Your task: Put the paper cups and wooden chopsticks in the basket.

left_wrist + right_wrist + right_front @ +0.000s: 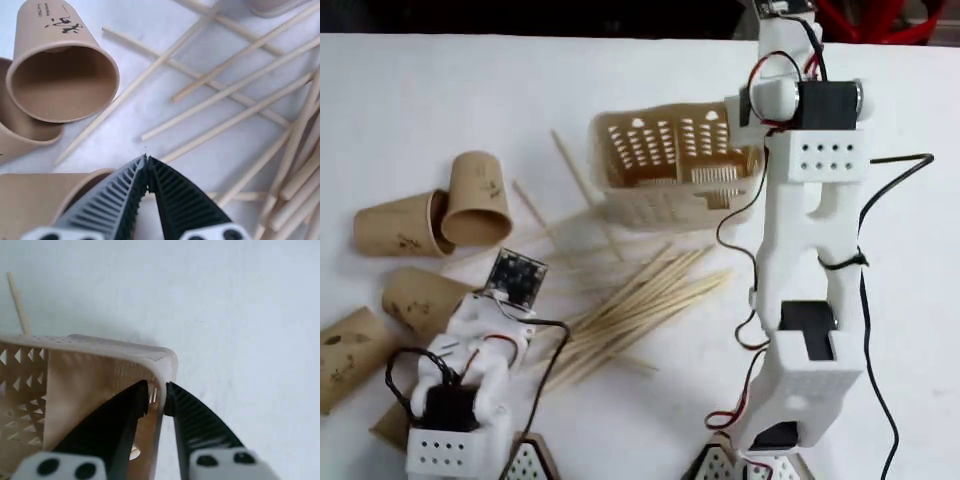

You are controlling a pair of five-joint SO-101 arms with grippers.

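Black ribbed left gripper (146, 161): closed tip to tip, nothing held, low over the white table (125, 130). Directly beneath the fingers, the rim of a brown paper cup (35, 200) lying on its side.

Just beyond, second brown paper cup (60, 75) on its side, open mouth turned toward the gripper, leaning on a third cup (15, 132).

Further cups (350, 355) on their sides along the left of the table beside the left arm (460, 400); all outside the basket.

Pale wooden chopsticks (640, 310): loose heap fanned out mid-table between the two arms, crossing and touching one another; stray sticks (210, 82) spread toward the cups. One single stick (575, 175) slanted against the left side of the basket, another (530, 205) flat on the table between cups and basket. All on the table.

Beige perforated plastic basket (670, 205): just beyond the heap, toward the far side of the table.

White right arm (810, 300): stretched from the near edge to the basket's far right corner.

Black ribbed right gripper (156, 390): clamped across the basket wall (100, 375) at that corner, one finger inside, one outside.
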